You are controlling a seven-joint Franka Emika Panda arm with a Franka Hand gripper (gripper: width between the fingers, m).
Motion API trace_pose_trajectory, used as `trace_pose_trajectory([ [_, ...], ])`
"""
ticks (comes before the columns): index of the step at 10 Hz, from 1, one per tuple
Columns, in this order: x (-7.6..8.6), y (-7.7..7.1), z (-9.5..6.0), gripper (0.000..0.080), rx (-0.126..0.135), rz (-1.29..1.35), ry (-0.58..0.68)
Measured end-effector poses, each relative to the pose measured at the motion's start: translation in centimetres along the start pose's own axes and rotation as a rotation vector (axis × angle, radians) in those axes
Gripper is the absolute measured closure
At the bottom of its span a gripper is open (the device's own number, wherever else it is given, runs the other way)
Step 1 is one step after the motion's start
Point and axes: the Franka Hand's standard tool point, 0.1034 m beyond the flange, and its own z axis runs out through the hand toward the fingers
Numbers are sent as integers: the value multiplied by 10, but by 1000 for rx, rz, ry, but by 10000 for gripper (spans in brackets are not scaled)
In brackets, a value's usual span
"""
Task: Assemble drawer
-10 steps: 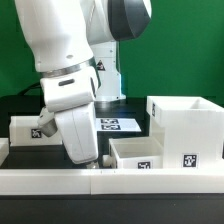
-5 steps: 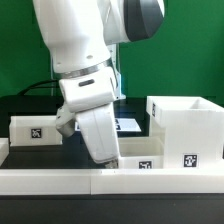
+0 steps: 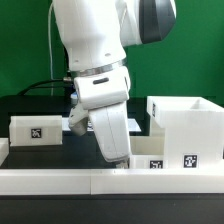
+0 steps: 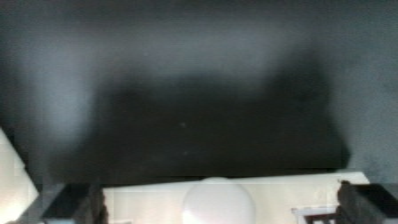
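Exterior view shows my tool [image 3: 120, 158] has swept toward that view's right and now sits, jaws spread in the wrist view, just left of the low tray [image 3: 150, 152] beside the tall housing [image 3: 186, 124], so I judge a tray grasp is next.

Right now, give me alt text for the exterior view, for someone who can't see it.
A white robot arm leans down at the left end of a small white tray behind the low border rail. The tall housing stands at the exterior view's right, another tray at its left.
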Motion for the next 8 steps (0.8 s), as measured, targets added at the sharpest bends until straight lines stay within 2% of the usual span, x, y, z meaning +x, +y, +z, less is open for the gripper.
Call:
trace_pose_trajectory([
  [3, -1, -1, 1, 150, 0, -39, 3],
  [4, 0, 0, 2, 150, -25, -74, 0],
  [6, 5, -1, 6, 150, -36, -176, 1],
  [8, 4, -2, 7, 150, -29, -160, -2],
])
